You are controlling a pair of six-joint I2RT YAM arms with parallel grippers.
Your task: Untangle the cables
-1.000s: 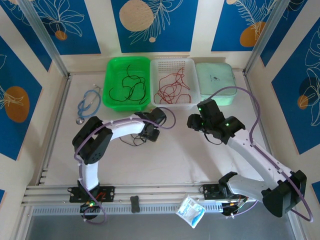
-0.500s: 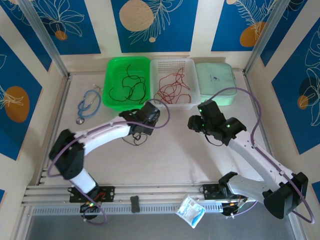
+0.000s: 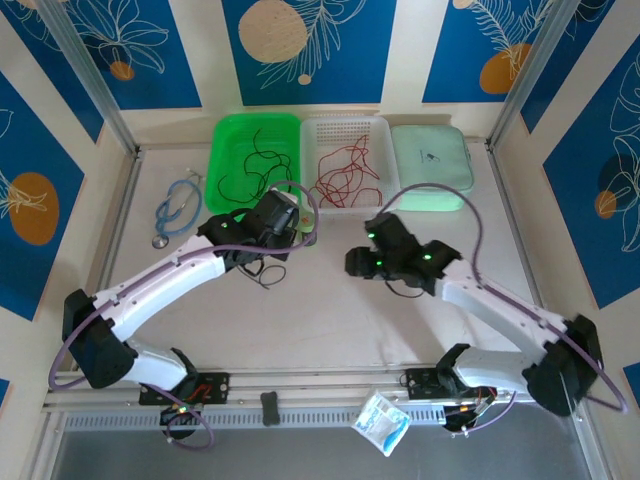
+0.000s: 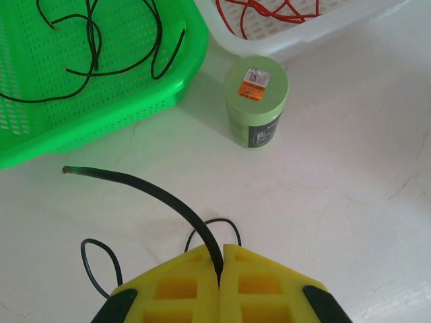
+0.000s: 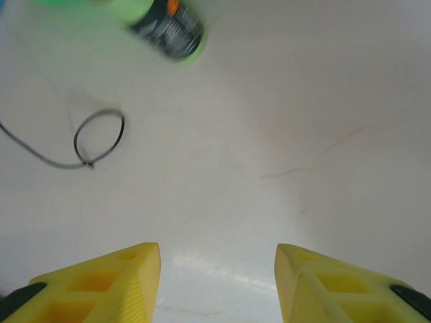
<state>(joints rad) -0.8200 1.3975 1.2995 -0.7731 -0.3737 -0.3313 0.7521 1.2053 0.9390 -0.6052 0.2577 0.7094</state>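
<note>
The left gripper (image 4: pixel 220 259) is closed on a black cable (image 4: pixel 165 195) just in front of the green basket (image 4: pixel 101 128). The cable's free end arches toward the basket, and its remainder loops on the table (image 4: pixel 350 175) beneath the fingers. Other black cables (image 3: pixel 262 180) lie in the green basket, and red cables (image 3: pixel 340 175) in the white basket (image 3: pixel 345 121) (adjacent, to the right). The right gripper (image 5: pixel 217 269) stands open above the table.
</note>
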